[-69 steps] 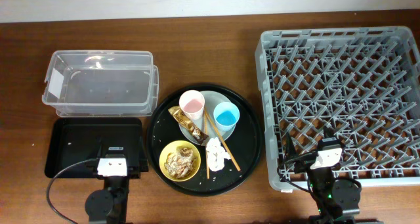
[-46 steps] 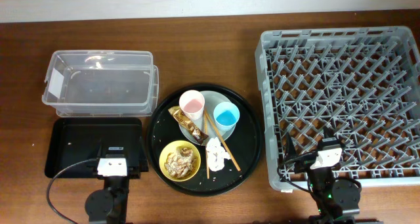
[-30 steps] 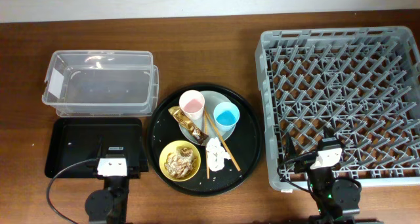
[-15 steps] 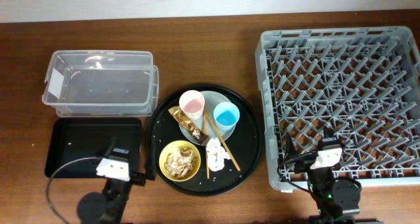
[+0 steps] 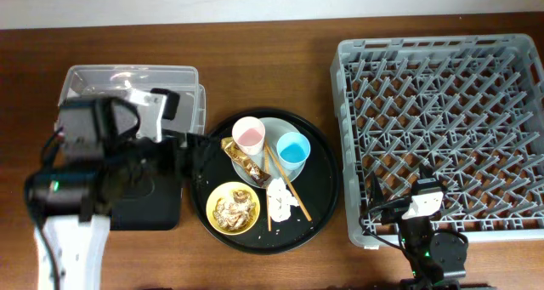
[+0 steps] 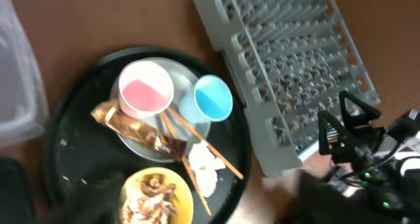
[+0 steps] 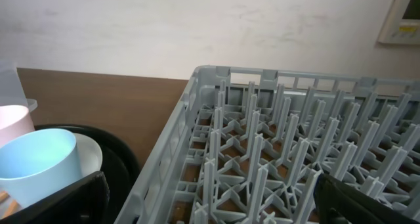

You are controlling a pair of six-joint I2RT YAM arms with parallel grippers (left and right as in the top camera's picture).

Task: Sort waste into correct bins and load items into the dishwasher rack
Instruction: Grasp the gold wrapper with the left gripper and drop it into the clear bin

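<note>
On the large round black tray [image 5: 319, 196] a pale plate [image 5: 274, 127] carries the pink cup [image 5: 248, 136], the blue cup [image 5: 291, 149], the brown-gold wrapper [image 5: 240, 156] and the chopsticks [image 5: 285, 184]. The white napkin [image 5: 279, 199] and the yellow bowl [image 5: 233, 207] of brown scraps lie in front. My left gripper [image 5: 189, 145] hangs high at the round tray's left edge. Its fingers are blurred but spread apart and empty [image 6: 210, 211]. My right gripper [image 5: 416, 207] rests open at the dishwasher rack's [image 5: 442, 111] front-left corner [image 7: 210, 204].
The clear tub [image 5: 183, 82] stands at the back left and the black rectangular tray [image 5: 153, 209] in front of it. My raised left arm covers much of both. The left wrist view shows the round tray [image 6: 72, 158], the cups and the rack [image 6: 282, 53] from above.
My left arm has lifted from its rest by the black rectangular tray and swung up and back, now over the tub and tray. The right arm has not moved.
</note>
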